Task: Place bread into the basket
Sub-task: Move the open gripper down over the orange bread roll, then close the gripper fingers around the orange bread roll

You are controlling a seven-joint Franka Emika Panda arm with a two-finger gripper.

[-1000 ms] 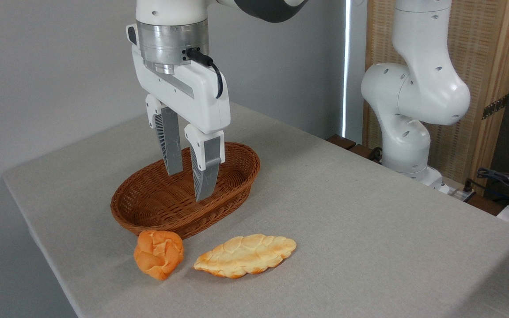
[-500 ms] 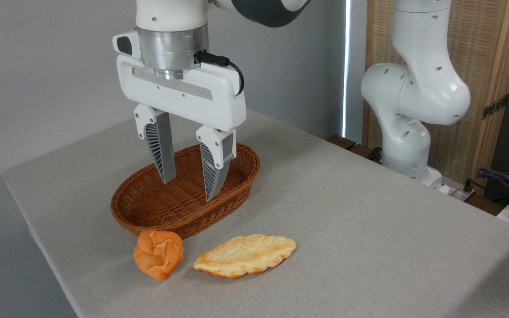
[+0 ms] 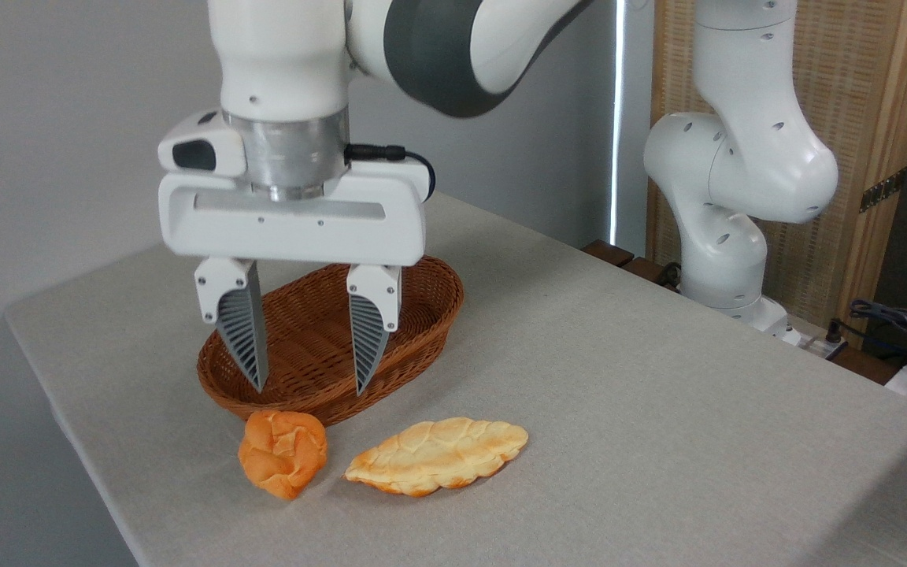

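Camera view: the bread (image 3: 283, 453) is seen lower left of centre, just beside the basket (image 3: 422, 315). The gripper (image 3: 310, 390) is held wide and empty above it; a straight, centred descent is advised before closing.

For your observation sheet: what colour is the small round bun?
Deep orange, paler in its folds; the bun shows clearly in the fixed camera view.
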